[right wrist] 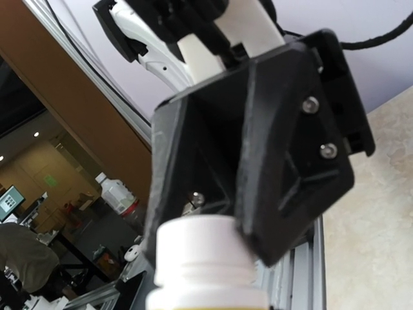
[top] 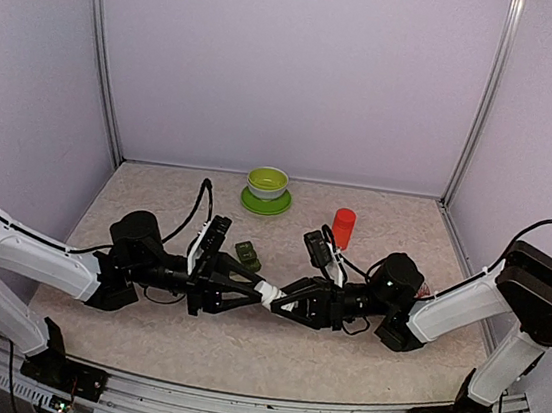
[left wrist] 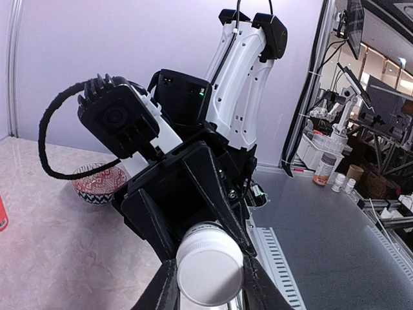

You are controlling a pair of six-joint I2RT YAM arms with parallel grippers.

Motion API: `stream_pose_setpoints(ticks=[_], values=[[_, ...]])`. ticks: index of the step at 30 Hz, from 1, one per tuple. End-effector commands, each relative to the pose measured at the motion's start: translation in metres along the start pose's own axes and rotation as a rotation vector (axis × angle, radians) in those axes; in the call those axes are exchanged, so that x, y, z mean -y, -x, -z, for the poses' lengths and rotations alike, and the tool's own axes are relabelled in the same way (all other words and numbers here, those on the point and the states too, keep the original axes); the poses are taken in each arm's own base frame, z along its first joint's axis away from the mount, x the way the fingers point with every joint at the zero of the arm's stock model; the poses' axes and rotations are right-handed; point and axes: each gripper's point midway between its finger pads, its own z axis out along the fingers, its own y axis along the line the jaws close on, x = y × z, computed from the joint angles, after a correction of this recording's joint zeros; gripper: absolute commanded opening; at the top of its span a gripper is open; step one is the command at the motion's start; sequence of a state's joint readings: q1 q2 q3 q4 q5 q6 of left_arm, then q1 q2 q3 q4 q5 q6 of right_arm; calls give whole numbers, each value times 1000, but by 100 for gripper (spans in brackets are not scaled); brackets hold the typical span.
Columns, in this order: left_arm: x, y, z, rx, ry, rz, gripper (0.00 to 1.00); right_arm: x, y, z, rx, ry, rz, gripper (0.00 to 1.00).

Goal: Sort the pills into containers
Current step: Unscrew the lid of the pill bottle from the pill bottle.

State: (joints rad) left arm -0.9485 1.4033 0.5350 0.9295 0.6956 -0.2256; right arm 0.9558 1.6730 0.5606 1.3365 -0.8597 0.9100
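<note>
Mid-table, the left gripper (top: 258, 290) clamps the white plastic pill bottle (right wrist: 206, 294) by its round cap (left wrist: 210, 270). The right gripper (top: 281, 303) clamps its body. The dark green three-compartment strip (top: 247, 254) lies just beyond.

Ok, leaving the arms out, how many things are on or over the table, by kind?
bowls: 2 (green bowl, patterned bowl)
bottles: 2 (red bottle, white bottle)
saucer: 1
pill strip: 1
total: 6
</note>
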Motion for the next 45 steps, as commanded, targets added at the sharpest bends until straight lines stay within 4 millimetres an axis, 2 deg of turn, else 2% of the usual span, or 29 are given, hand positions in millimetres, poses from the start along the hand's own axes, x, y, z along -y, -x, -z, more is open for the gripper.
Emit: stream_pose_setpoints(ticks=[1,3,7,13,18,22,28,33,39,45], values=[[-4,8,0,18,18,-12,22,-2,1,-5,-6,15,27,19],[-6,9,0,21,32,-5,17,0,1,-5,-8,4,30,19],[-15,11,-2,22,78,64,16,6,2,-6,-21,-42,62,19],[-45,5,-9,4,232,310,15,35,6,-1,-74,-264,198,19],[-38,6,-19,18,242,434,17,38,19,7,-63,-377,356,20],[-31,14,-24,30,230,416,27,32,21,8,-58,-367,375,20],[-33,31,-20,70,239,353,61,18,21,9,-28,-323,363,20],[-30,42,-21,112,201,342,78,11,19,1,-24,-288,356,20],[-28,40,-28,122,167,350,80,10,20,-9,8,-250,327,20],[-25,41,-30,123,158,334,79,22,19,-14,25,-280,271,20]])
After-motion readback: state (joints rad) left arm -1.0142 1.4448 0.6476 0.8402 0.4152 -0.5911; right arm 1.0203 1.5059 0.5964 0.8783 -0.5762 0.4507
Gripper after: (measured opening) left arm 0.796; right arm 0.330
